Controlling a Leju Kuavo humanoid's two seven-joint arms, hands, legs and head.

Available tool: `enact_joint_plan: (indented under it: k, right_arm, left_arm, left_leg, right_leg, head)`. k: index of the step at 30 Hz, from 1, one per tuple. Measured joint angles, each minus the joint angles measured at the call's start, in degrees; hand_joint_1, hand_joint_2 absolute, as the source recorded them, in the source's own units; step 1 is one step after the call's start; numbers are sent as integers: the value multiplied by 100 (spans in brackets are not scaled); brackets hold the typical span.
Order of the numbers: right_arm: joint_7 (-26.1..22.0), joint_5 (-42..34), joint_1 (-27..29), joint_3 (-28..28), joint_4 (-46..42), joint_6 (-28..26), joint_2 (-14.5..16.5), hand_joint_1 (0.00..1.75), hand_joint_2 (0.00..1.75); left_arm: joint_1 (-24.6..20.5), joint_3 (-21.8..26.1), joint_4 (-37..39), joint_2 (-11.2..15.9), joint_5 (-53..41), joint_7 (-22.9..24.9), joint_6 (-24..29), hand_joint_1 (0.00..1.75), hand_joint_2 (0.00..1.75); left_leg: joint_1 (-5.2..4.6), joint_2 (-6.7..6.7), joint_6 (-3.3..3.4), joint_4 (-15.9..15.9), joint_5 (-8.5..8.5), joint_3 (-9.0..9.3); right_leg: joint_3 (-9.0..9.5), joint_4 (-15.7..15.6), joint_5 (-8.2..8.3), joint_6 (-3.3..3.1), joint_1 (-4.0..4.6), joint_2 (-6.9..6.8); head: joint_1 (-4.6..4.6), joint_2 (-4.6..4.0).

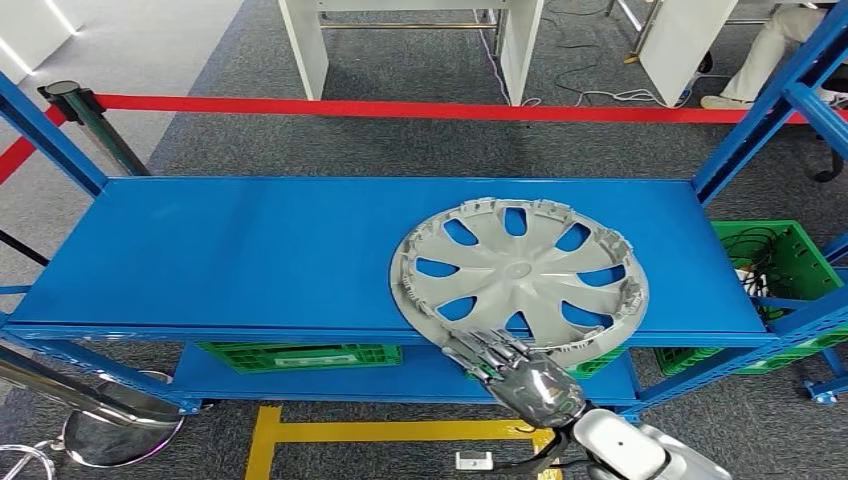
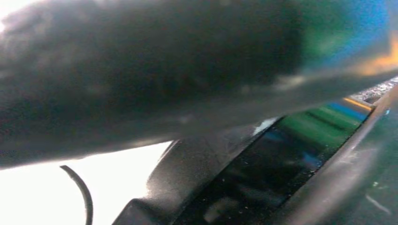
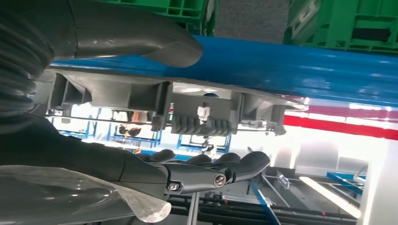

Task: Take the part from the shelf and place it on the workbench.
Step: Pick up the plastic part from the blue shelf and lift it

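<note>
Right hand (image 1: 515,368) lower centre, fingers apart straddling overhanging hubcap (image 1: 520,272) rim, no grip yet; overhang off shelf (image 1: 220,250) allows pinch. Left hand's state can't be told.

No text, label, brand or number can be read on the wheel cover (image 1: 520,272), the shelf (image 1: 250,250) or the green crates (image 1: 790,255).
</note>
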Motion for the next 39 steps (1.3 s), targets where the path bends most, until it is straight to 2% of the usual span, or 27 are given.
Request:
enact_joint_plan:
  k: [15, 39]
  right_arm:
    - [5, 229, -82, -245, 126, -3, 170, 0, 175]
    - [-51, 239, -284, -246, 368, -9, 304, 0, 175]
  left_arm:
    - [-20, -95, 0, -46, -16, 80, 94, 0, 0]
    - [-42, -97, 0, -150, -15, 203, 96, 0, 0]
  left_leg:
    - [0, 0, 0, 0, 0, 0]
    - [0, 0, 0, 0, 0, 0]
  right_leg:
    - [0, 0, 0, 0, 0, 0]
    - [0, 0, 0, 0, 0, 0]
  head:
    - [1, 0]
    - [-1, 0]
